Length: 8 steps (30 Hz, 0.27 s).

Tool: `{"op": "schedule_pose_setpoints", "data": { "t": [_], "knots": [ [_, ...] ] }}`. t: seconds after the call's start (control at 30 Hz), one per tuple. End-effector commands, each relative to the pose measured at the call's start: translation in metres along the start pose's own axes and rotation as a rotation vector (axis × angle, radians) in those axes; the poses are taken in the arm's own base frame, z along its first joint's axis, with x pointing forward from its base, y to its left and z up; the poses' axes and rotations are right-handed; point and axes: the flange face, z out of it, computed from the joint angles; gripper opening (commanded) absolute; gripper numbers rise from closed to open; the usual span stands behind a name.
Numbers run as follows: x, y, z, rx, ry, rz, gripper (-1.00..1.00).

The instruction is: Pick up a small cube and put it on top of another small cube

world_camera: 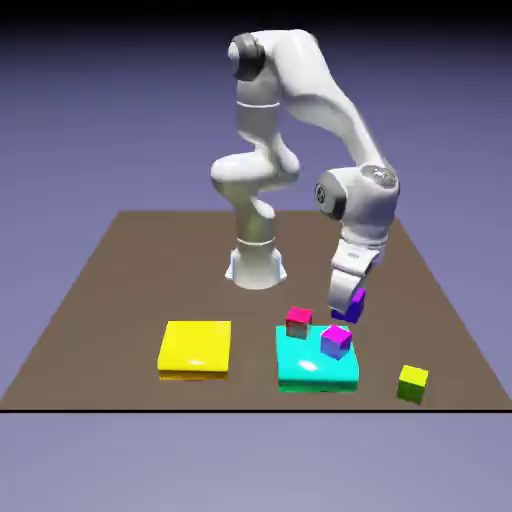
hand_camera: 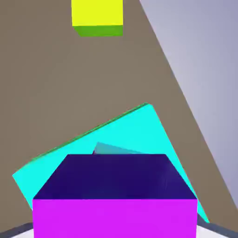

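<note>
The deep purple cube point(hand_camera: 115, 179) is gripped in the hand point(world_camera: 343, 310), just beyond the turquoise block point(world_camera: 317, 378), toward one o'clock from its centre in the exterior view. Probably light, stiff and smooth; opposite side faces, squarely pinched, should hold best.

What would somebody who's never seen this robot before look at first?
Probably the big white robot arm, bending high over the table, with its claw holding a purple cube. Then the shiny yellow block and turquoise block near the table's front edge would pop out. Looking from the hand, that purple cube fills the bottom middle, looking huge!
</note>
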Motion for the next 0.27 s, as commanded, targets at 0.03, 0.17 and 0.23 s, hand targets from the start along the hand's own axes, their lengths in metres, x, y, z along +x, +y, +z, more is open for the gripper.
{"op": "schedule_pose_setpoints", "data": {
  "t": [0.03, 0.17, 0.23],
  "knots": [
    [0.002, -0.005, 0.033, -0.004, 0.002, -0.009, -1.00],
    [0.001, -0.006, 0.069, -0.003, 0.002, -0.009, 1.00],
    [0.002, -0.006, 0.053, -0.004, 0.002, -0.009, 1.00]
  ]
}}
